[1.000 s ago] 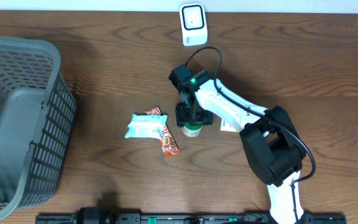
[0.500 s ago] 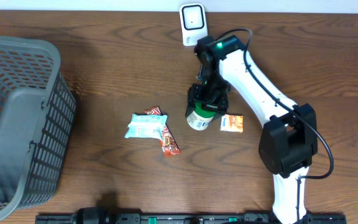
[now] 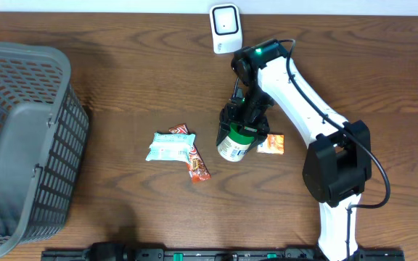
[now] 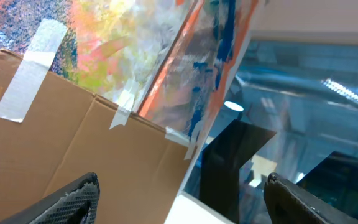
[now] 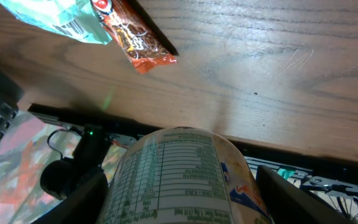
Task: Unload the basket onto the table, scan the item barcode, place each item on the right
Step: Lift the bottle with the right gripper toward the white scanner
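Overhead: with left claw (image 4: 182, 180) wide and empty and right claw (image 3: 239, 125) clamped round the can (image 3: 231, 144) above the table (image 3: 122, 87), short of the scanner (image 3: 224, 27), tilt barcode toward its window and hold steady.

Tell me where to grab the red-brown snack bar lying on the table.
I'd take the red-brown snack bar from above, jaws across its narrow width at the lower free end: it lies flat, and the teal packet overlaps its upper half.

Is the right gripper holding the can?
Yes, the right gripper has a finger against each side of the can.
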Controlling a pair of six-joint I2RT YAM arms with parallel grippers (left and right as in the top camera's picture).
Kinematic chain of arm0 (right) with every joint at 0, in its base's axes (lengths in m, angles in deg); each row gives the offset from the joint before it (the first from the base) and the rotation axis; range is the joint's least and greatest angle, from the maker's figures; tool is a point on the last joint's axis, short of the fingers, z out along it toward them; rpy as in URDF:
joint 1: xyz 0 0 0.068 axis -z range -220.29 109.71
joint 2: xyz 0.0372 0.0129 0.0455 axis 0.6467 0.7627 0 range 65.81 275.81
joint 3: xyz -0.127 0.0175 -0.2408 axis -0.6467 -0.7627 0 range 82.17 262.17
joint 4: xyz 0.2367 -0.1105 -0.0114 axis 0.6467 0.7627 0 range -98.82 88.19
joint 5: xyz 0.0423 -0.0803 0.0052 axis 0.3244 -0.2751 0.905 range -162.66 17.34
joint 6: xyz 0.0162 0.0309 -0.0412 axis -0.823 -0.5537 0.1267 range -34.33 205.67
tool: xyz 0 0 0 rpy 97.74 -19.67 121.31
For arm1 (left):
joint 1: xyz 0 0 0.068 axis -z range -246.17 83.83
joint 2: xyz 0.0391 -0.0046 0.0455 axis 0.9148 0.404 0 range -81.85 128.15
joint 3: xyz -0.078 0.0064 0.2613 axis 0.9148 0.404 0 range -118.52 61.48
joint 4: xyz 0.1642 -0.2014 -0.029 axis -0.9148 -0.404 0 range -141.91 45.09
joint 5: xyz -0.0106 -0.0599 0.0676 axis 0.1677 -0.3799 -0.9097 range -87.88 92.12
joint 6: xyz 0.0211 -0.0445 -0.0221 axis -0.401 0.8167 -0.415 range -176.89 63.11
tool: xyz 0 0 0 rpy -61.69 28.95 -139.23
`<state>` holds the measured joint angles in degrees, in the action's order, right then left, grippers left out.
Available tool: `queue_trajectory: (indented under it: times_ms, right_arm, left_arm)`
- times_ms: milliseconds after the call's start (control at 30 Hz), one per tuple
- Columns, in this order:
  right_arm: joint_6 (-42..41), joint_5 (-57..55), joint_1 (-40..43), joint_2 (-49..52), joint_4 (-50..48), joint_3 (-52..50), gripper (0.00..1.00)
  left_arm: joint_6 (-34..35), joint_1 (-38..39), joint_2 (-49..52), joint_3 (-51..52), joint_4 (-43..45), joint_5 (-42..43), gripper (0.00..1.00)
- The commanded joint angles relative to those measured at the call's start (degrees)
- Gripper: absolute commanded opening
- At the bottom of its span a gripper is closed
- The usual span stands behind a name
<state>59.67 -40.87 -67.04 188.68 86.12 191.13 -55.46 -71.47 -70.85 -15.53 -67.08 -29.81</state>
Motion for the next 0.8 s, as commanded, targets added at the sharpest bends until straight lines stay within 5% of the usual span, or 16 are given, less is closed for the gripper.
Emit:
queue_trajectory:
  times_ms: [0,333,767]
  right_arm:
    - [1.0,2.4,0.0,-0.4,0.3,1.1,0.42]
    - [1.3,2.2,-0.3,-0.4,-2.6,1.1,0.43]
    - [1.3,-8.4,0.2,-0.4,-15.3,6.9,0.37]
  left_arm:
    - [0.4,0.3,-0.6,0.2,0.3,1.1,0.85]
    - [0.4,0.2,-8.1,0.3,0.7,11.8,0.85]
    - [0.4,-0.2,-10.8,-0.9,-0.6,11.8,0.85]
